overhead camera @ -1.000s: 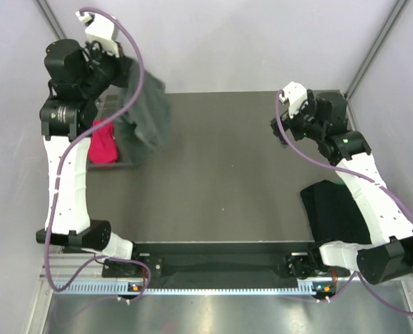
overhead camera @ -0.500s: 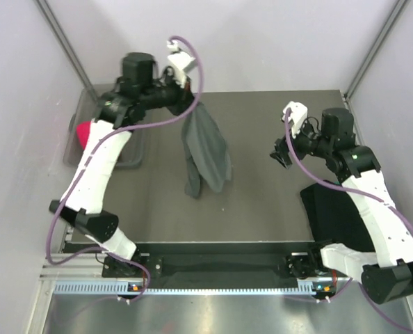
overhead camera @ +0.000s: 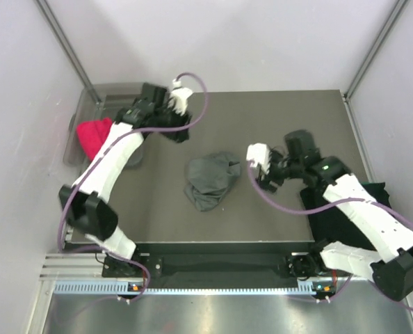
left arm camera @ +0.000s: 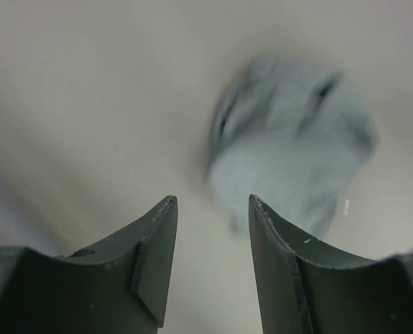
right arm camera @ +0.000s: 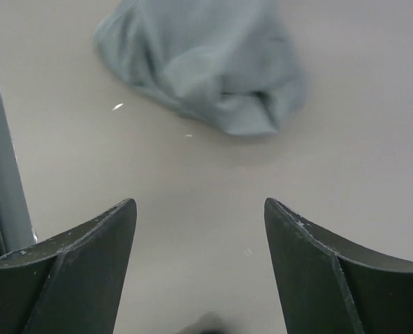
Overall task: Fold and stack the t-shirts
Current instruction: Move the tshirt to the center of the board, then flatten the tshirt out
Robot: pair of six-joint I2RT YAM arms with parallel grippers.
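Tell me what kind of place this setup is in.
Probably a lab test cell: plain pale walls box in a dark matte tabletop, a white left arm and right arm are mounted on an aluminium rail, and a crumpled dark grey t-shirt lies mid-table.

We find bare counter (overhead camera: 283, 118) along the far edge toward the far right corner. The crumpled grey t-shirt (overhead camera: 210, 179) blocks the middle, black folded shirts (overhead camera: 331, 226) block the right edge, and a bin (overhead camera: 106, 97) blocks the far left corner.
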